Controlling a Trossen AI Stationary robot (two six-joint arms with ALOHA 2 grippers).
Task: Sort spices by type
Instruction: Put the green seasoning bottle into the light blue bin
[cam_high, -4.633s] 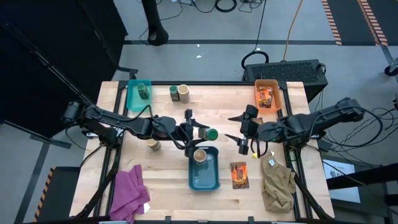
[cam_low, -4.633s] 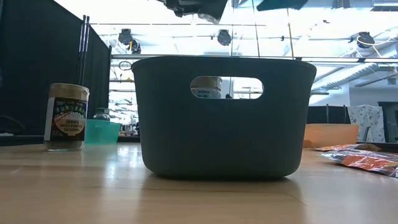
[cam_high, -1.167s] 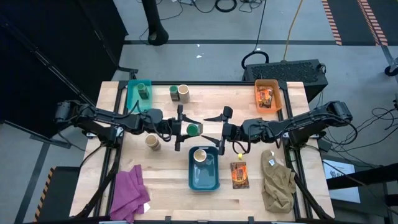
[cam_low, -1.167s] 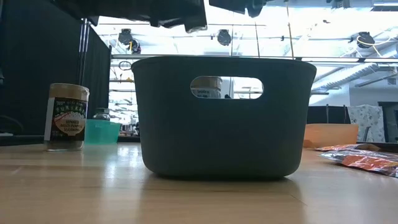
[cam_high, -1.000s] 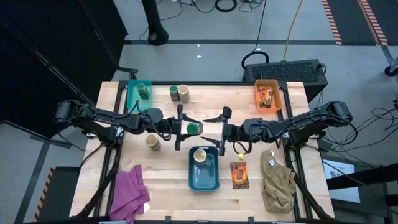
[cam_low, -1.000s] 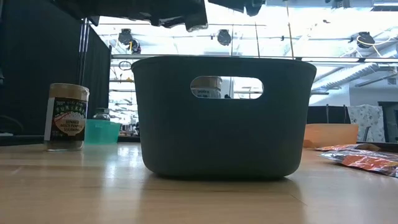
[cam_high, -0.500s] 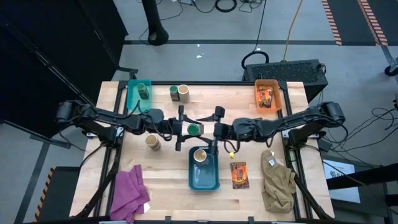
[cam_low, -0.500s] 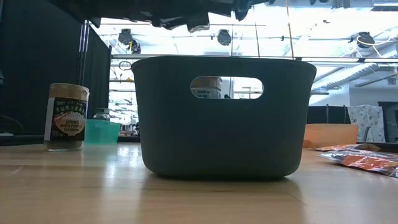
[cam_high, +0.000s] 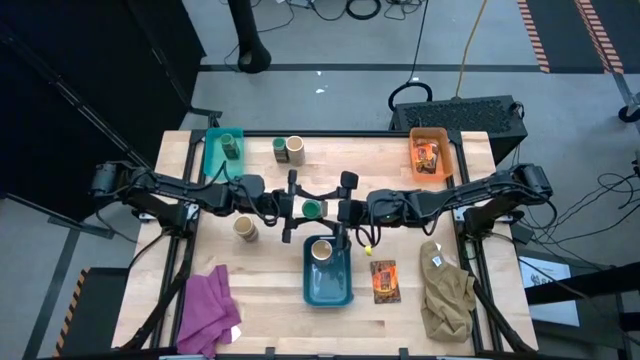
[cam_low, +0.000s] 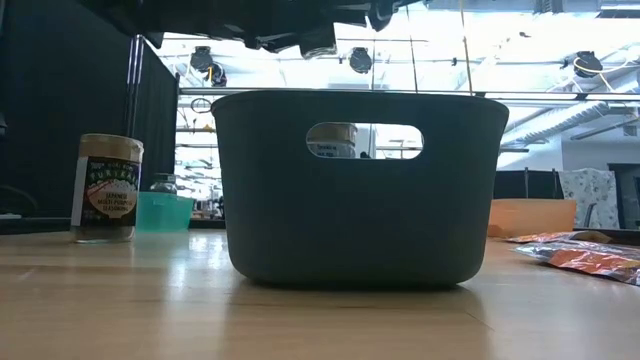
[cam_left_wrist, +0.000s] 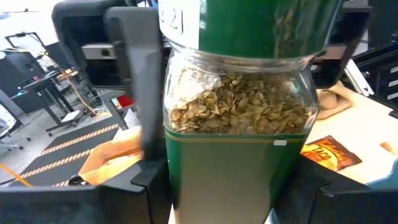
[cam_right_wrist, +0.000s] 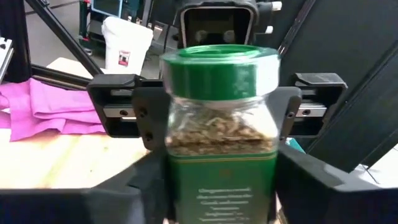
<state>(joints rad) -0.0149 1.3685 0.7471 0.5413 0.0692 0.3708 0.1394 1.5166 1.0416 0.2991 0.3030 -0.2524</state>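
Note:
A green-lidded glass jar of spice (cam_high: 312, 208) (cam_left_wrist: 239, 124) (cam_right_wrist: 221, 124) hangs upright over the table's middle, just beyond the blue bin (cam_high: 340, 290). My left gripper (cam_high: 305, 208) is shut on it from the left. My right gripper (cam_high: 335, 210) meets it from the right. Another green jar (cam_high: 231, 147) stands in the teal bin (cam_high: 213, 160). A cream-topped jar (cam_high: 321, 249) stands in the blue bin, and another (cam_high: 245, 229) (cam_low: 107, 187) on the table. An orange-and-black packet (cam_high: 384, 280) lies flat on the table. My left gripper pinches the jar's body (cam_left_wrist: 186, 186) between its two fingers (cam_left_wrist: 155, 193), coming level from the table's left. The jar stands upright, lifted clear of the table. My right gripper has its fingers (cam_right_wrist: 146, 180) against the two sides of the jar's lower body (cam_right_wrist: 186, 186), coming almost level from the table's right.
Two more jars (cam_high: 288, 150) stand at the far edge. An orange bin (cam_high: 447, 155) at the far right holds a packet. A purple cloth (cam_high: 208, 310) lies at the near left, a khaki cloth (cam_high: 447, 295) at the near right.
My right gripper has gone toward the table's left until its fingers reached the green jar that my left gripper holds up. The jar has moved a little toward the table's left, upright.

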